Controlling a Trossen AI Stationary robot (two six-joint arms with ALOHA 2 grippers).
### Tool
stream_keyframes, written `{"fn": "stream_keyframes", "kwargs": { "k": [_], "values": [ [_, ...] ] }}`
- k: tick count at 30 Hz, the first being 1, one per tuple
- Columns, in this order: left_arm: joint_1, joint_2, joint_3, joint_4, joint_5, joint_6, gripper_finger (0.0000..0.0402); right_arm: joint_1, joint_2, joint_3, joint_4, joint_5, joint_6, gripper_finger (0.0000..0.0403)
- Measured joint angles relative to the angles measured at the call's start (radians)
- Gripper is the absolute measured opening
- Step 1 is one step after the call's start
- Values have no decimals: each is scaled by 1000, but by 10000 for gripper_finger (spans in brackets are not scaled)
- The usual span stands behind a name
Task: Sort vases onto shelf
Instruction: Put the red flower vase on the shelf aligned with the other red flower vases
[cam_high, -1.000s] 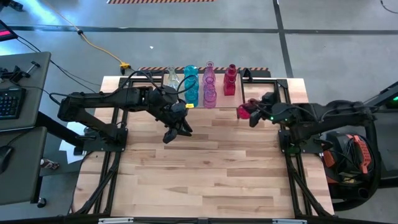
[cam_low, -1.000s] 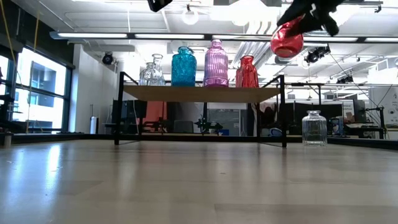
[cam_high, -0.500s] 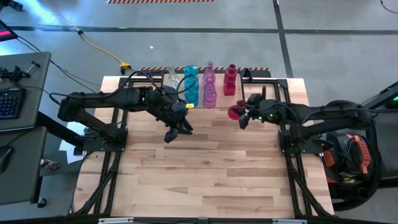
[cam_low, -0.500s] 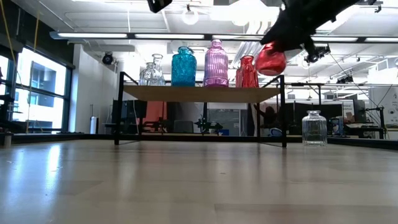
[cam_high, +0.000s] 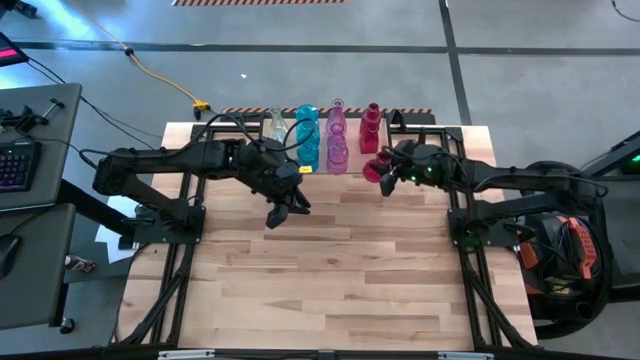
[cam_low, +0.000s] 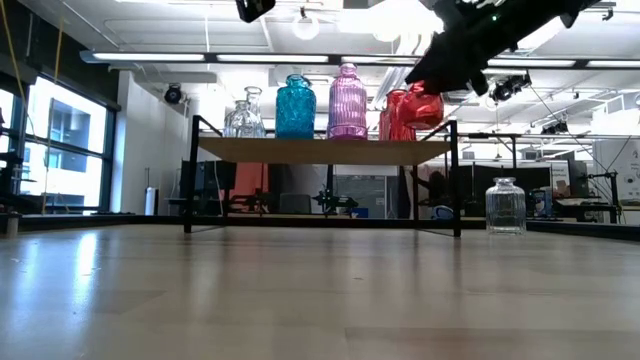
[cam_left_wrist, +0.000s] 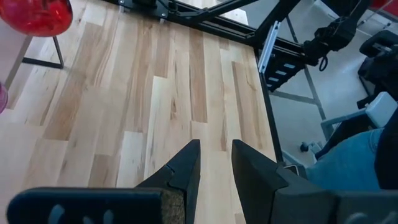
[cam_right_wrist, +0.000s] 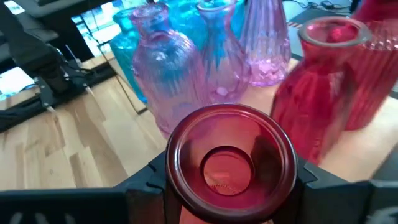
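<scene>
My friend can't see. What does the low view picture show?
A red vase, held by the right gripper, hangs above the right end of a shelf. Teal, pink, red and clear vases stand there. One clear jar sits on the table.

A round red vase (cam_low: 424, 106) hangs tilted at the shelf's (cam_low: 320, 150) right end, beside another red vase (cam_low: 395, 115). Teal (cam_low: 296, 107), pink (cam_low: 347, 102) and clear vases (cam_low: 243, 117) stand there; 1 clear jar (cam_low: 505, 206) sits on the surface.

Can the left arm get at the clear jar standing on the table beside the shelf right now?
Probably not easily: the clear jar stands off the shelf at the right arm's end, and the right pincer, holding a red vase, hangs between.
</scene>
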Motion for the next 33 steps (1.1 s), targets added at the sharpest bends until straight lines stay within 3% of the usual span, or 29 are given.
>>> {"fn": "stream_keyframes", "kwargs": {
  "k": [5,8,13,16,27,33],
  "values": [
    [0,0,0,0,0,0,81,-27,44,25,-11,-52,-12,149],
    [0,0,0,0,0,0,81,-23,88,115,-60,-69,-3,149],
    [0,0,0,0,-1,1,81,-11,179,313,-316,-67,-52,149],
    [0,0,0,0,-2,1,81,-12,200,369,-333,-68,-98,149],
    [0,0,0,-1,-2,18,81,-70,190,201,-178,-108,-78,149],
    [5,0,0,-1,-2,19,81,-107,188,183,-155,-107,-104,149]
  ]
}}
